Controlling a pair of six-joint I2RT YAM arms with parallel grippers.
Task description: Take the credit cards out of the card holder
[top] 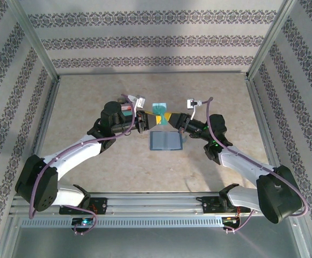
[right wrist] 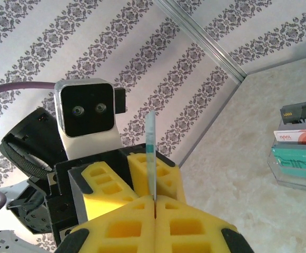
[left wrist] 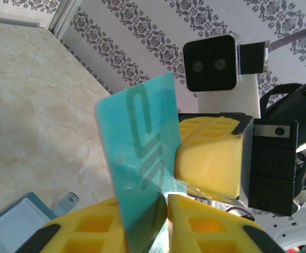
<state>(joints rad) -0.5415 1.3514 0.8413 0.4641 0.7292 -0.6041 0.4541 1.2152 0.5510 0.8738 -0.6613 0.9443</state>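
Obs.: one teal card (top: 159, 110) is up off the bench (top: 91, 161), just toward 12 o'clock from mid-surface. It stands on edge between the two arms.

Card appearance, left wrist view (left wrist: 142, 158):
- thin, glossy teal plastic
- large darker-teal lettering runs along its length
- corners rounded, face tilted slightly

From the right wrist view it is edge-on (right wrist: 151, 142), a pale hairline rising straight up.

Right pincer (top: 170, 119) comes in from the card's 3 o'clock. Its yellow pads (right wrist: 184, 226) are pressed together with the card's edge caught in the seam, so it is closed and gripping the card. The left wrist view agrees, with that pincer (left wrist: 181, 145) meeting the card's right edge.

Left pincer (top: 150, 120) comes in from 9 o'clock. Its pads (left wrist: 89, 232) sit close on either face of the card's lower end. I cannot tell whether they are actually clamped on it or just short of touching.

Card holder (top: 166, 141) lies open flat on the bench at 6 o'clock of the raised card, apart from both pincers. It shows two blue-grey panels inside a darker slate-blue border. In the left wrist view (left wrist: 16, 224) a small clasp tab (left wrist: 68, 200) projects from its edge.

Stack of cards (top: 126, 111) sits on the bench at 9 o'clock of the raised card, beyond the left wrist. In the right wrist view (right wrist: 300, 142) the stack runs, top to bottom:
- dark grey with a small yellow "LOGO"
- red-and-white
- teal

They appear to sit in a clear tray.
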